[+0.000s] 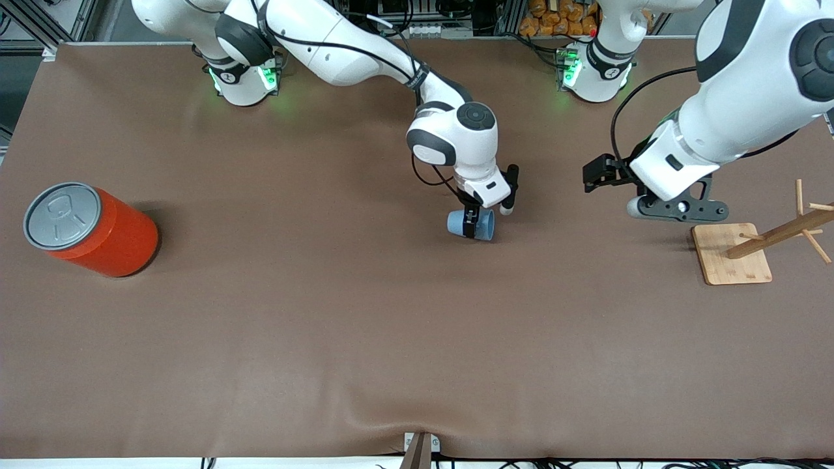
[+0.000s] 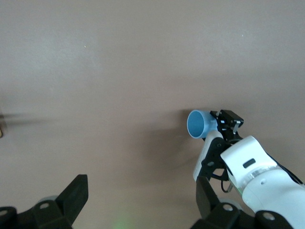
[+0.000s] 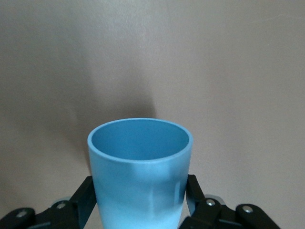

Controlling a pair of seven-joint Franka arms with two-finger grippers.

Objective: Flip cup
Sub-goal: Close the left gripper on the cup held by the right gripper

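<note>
Front view gives us the right tool clamped on the cup, which lies sideways over mid surface, our left tool waiting with fingers apart near the wooden rack, orange can at the right arm's end.

Nothing here can be read. The cup between the right gripper's fingers is plain light blue, with no print on its wall or inside its rim. The grey lid of the orange can, well off from that hand toward the right arm's end of the table, bears only an embossed pull-tab outline (a shape, not letters). The wooden stand just under the left gripper shows bare grain alone.
</note>
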